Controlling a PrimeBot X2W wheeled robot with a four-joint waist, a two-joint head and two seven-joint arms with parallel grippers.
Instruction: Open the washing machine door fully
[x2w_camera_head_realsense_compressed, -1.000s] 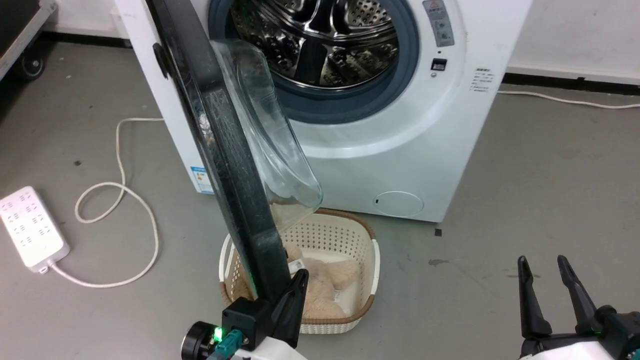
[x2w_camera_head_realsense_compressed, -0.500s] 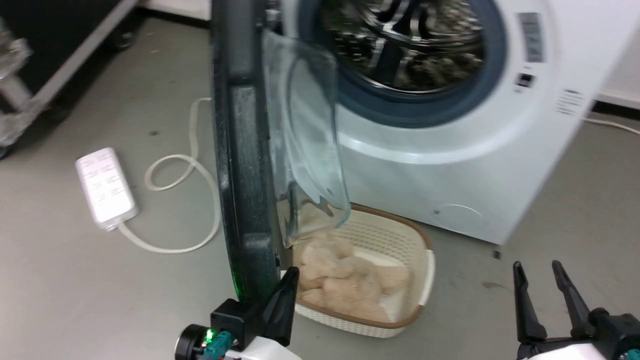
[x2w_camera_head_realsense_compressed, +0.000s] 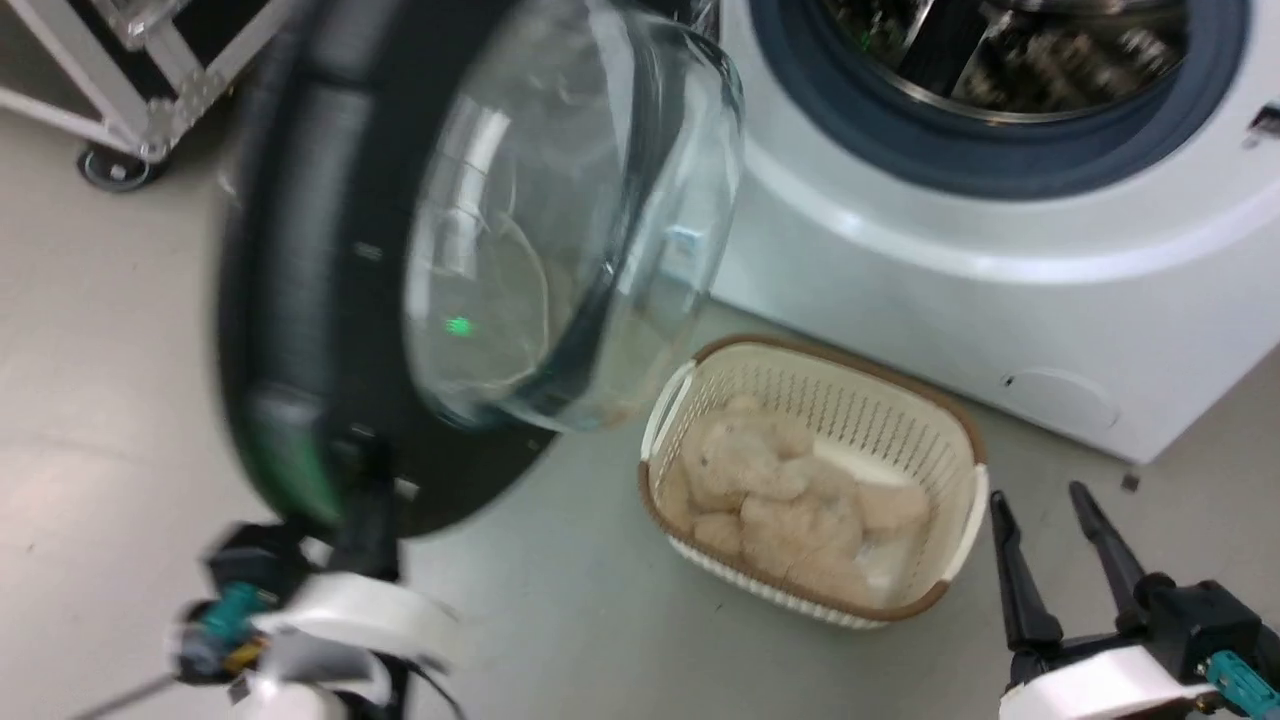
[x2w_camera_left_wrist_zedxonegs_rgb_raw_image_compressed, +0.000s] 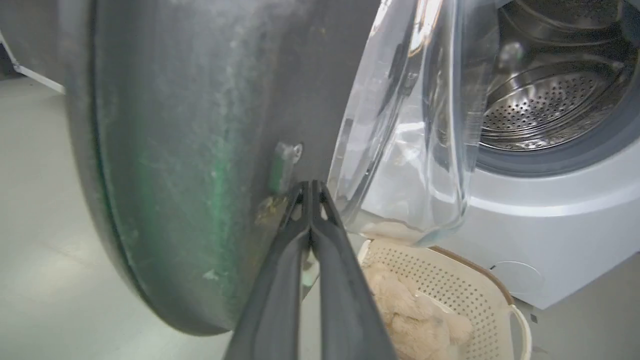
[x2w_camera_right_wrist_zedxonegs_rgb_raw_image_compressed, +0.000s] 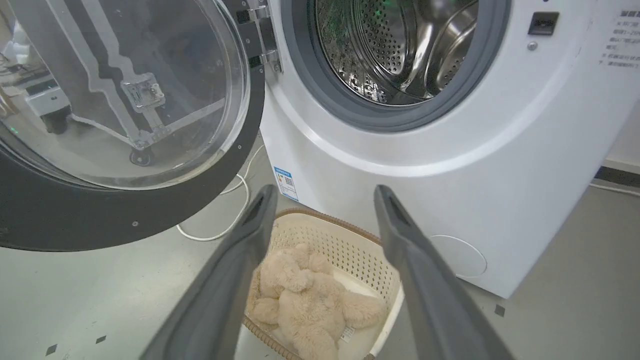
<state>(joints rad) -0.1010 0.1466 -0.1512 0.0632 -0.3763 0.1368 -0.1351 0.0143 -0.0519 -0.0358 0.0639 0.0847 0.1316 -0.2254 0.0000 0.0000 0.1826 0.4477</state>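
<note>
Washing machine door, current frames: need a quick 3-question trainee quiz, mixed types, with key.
1. True or false: the left claw is shut, with its tips at the inner side of the washing machine door.
2. What lies in the basket in front of the machine?
A) a beige plush toy
B) folded towels
C) a detergent bottle
3. Fill in: the right claw is ___ and holds nothing.

Key:
1. True
2. A
3. open
</note>
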